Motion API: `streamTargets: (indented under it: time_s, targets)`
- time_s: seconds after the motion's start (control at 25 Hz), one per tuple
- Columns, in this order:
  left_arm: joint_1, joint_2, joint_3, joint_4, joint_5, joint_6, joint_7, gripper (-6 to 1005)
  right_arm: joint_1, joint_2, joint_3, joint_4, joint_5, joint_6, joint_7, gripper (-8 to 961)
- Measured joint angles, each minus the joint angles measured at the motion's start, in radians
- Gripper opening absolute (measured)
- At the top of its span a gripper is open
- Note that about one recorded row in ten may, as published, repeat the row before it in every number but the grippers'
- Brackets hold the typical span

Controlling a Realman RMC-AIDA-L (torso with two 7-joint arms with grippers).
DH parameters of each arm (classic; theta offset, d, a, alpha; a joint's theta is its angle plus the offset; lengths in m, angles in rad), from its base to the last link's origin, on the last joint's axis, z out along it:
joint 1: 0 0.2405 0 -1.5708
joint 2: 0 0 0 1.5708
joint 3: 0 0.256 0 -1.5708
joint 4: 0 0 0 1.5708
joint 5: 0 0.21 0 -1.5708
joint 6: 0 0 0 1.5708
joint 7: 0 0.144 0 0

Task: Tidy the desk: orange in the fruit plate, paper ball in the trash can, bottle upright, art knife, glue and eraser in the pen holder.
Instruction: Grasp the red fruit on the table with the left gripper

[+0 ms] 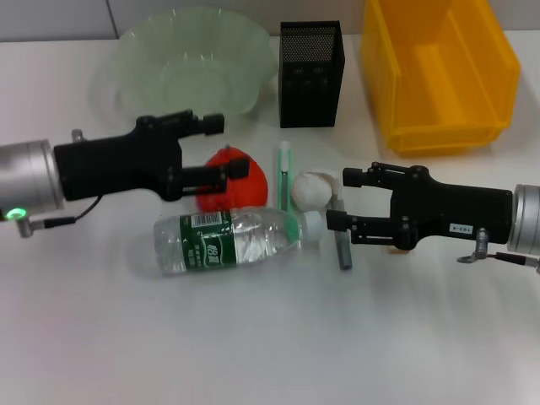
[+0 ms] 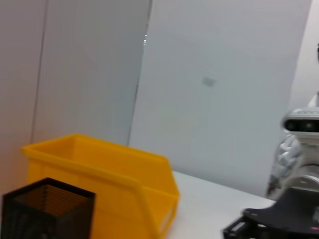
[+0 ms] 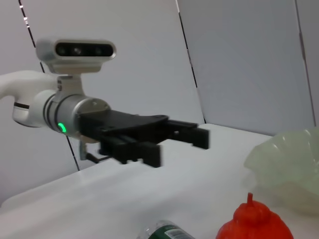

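Showing the paper ball [image 1: 310, 188] (wrist views don't): head view.

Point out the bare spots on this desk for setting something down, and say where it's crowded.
Bare: the wide near strip of the table in front of the lying bottle, and the yellow trash can interior. Crowded: the middle, where the orange, paper ball, bottle, left gripper and right gripper bunch together before the pen holder and fruit plate.
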Motion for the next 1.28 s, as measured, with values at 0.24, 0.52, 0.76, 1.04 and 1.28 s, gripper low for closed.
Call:
streamTargets:
  time_s: [0.24,0.52,0.76,1.04,1.28]
  targets:
    - [-0.036,-0.022,0.008,0.008,0.037,-0.145,0.001,743,-0.009,0.000,0.001,-0.002,0.000,-0.012,0.025,790]
    - [-0.062,-0.055,0.009,0.012,0.139,-0.276,0.003,732,-0.016,0.000,0.001,0.000,0.000,-0.014,0.039,790]
    - [-0.083,-0.064,0.022,0.002,0.195,-0.364,-0.014,723,-0.023,0.000,0.002,-0.002,0.000,-0.012,0.041,789]
    - [-0.089,-0.064,0.101,0.001,0.206,-0.430,-0.049,712,-0.022,0.000,0.002,-0.001,0.000,-0.008,0.041,789]
    - [-0.091,-0.063,0.110,0.002,0.208,-0.436,-0.051,703,-0.022,0.000,0.002,-0.003,0.000,-0.006,0.041,790]
